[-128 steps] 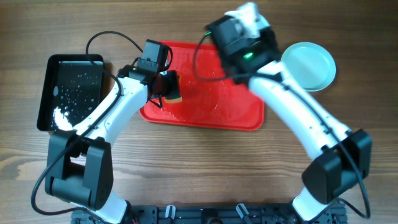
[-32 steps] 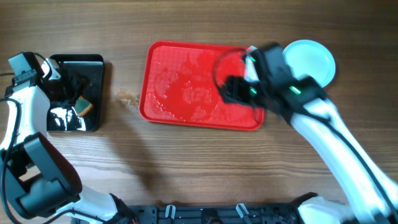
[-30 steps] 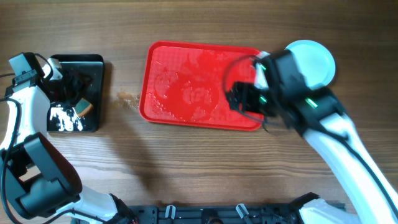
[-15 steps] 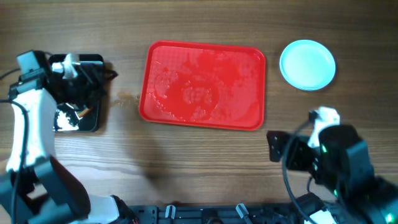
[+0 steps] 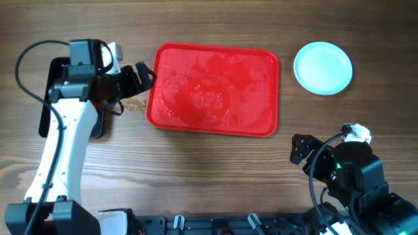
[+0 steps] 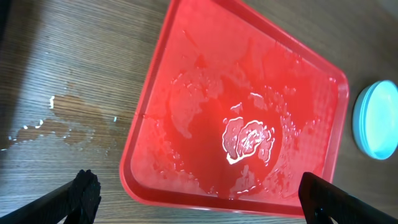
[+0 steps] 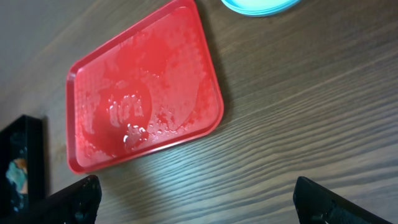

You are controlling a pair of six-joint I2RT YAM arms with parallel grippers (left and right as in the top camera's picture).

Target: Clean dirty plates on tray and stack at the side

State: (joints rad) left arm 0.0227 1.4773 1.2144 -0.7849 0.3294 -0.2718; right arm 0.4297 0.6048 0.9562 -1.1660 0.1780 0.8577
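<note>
The red tray (image 5: 215, 91) lies mid-table, wet, with nothing on it; it also fills the left wrist view (image 6: 242, 112) and shows in the right wrist view (image 7: 143, 93). The pale blue plates (image 5: 322, 68) sit stacked on the wood to the tray's right, seen edge-on as plates (image 6: 379, 121) and at the top as plates (image 7: 261, 5). My left gripper (image 5: 138, 77) hovers open and holding nothing at the tray's left edge, its fingertips (image 6: 84, 193) far apart. My right gripper (image 5: 300, 151) stands open with nothing in it near the table's front right, away from the tray.
A black tray (image 5: 47, 111) lies at the far left, mostly under my left arm; the right wrist view shows this black tray (image 7: 22, 155) with a sponge (image 7: 18, 171) in it. A water smear (image 6: 68, 118) wets the wood between the two trays.
My left gripper opened, left the black tray and swung right to the red tray's left edge. My right arm pulled back from the tray to the front right.
</note>
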